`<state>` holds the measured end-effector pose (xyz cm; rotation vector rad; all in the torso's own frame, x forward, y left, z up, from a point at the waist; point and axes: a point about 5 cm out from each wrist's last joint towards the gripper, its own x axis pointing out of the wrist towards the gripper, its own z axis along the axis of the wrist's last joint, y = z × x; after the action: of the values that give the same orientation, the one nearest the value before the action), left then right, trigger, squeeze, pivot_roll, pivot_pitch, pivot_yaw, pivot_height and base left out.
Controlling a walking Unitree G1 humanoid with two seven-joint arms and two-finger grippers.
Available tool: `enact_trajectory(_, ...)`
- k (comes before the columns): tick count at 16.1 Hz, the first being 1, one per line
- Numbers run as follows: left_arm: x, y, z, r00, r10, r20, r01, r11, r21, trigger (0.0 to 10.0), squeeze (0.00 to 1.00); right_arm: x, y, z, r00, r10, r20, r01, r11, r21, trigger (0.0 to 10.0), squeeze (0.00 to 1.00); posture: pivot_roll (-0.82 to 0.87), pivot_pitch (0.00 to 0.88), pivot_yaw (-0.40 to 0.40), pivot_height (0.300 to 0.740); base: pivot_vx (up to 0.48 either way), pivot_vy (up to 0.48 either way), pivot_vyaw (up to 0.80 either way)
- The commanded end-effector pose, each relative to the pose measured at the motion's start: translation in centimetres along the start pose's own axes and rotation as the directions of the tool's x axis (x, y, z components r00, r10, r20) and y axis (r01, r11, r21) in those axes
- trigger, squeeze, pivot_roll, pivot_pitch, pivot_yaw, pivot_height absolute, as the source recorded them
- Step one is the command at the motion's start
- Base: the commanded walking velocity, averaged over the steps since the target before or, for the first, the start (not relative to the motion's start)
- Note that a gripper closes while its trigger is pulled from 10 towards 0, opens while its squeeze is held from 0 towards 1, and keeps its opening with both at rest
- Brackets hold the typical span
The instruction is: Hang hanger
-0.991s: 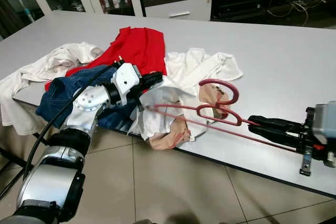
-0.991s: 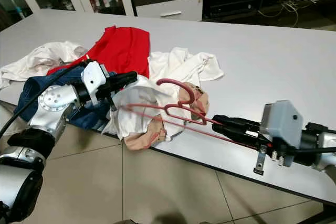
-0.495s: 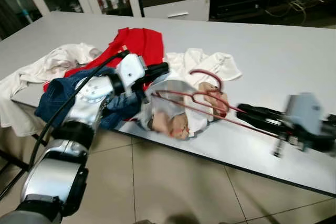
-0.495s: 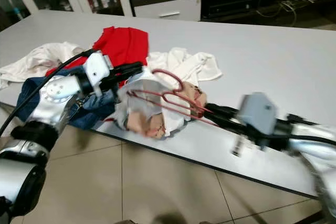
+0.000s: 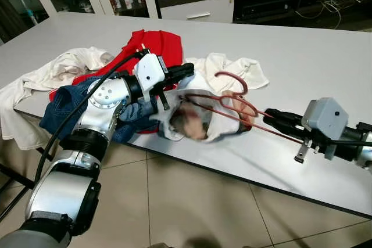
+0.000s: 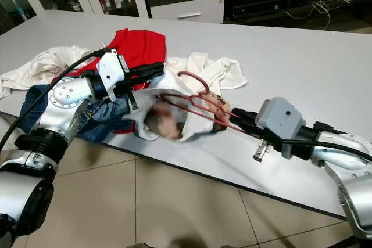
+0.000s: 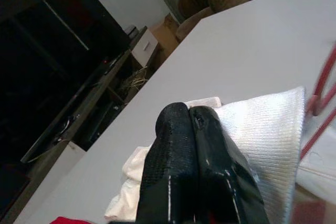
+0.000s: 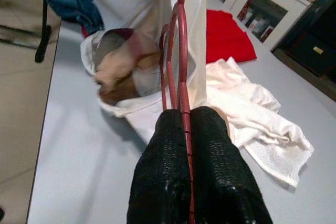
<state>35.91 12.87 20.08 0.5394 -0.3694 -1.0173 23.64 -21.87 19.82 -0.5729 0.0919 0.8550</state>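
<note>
The thin red wire hanger (image 5: 224, 98), with its curved hook standing up, is held above the smooth grey counter (image 5: 314, 62), its straight end clamped between the closed, textured black jaws of the right gripper (image 8: 185, 116). The left gripper (image 7: 189, 114) has its jaws pinched together on the ribbed white garment (image 5: 197, 111), holding the cloth up around the hanger's far end. The garment's open inside is blurred, with tan and dark patches hard to make out, and soft red cloth (image 5: 154, 47), white cloth (image 5: 235, 68) and blue denim (image 5: 64, 103) lie crumpled behind.
</note>
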Motion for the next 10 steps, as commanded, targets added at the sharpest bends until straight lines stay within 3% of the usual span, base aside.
enact_trajectory(1,-0.6,1.8,0.8,0.999,0.044,-0.003,-0.044,0.998,0.039,10.0,0.16,-0.8,-0.4,-0.2,1.000,-0.006,-0.019,0.005,1.000,-0.018,10.0,0.00,-0.20,0.000,0.150,0.740,0.000,0.000,0.00)
enact_trajectory(5,-2.0,5.0,1.4,0.987,0.159,-0.030,-0.157,0.986,0.054,10.0,0.16,-3.5,-1.1,0.1,1.000,0.008,-0.017,-0.008,1.000,-0.023,10.0,0.00,-0.21,0.000,0.159,0.740,0.000,0.000,0.00)
enact_trajectory(8,-2.1,5.6,1.9,0.983,0.185,-0.013,-0.185,0.982,0.042,10.0,0.16,-3.9,-2.6,0.3,0.995,-0.097,-0.006,0.097,0.995,-0.039,10.0,0.00,-0.21,0.000,0.168,0.740,0.000,0.000,0.00)
enact_trajectory(10,-1.7,5.5,1.9,0.984,0.177,-0.007,-0.177,0.984,0.036,10.0,0.16,-3.4,-2.2,1.1,0.996,-0.079,0.044,0.080,0.996,-0.026,10.0,0.00,-0.21,0.000,0.170,0.740,0.000,0.000,0.00)
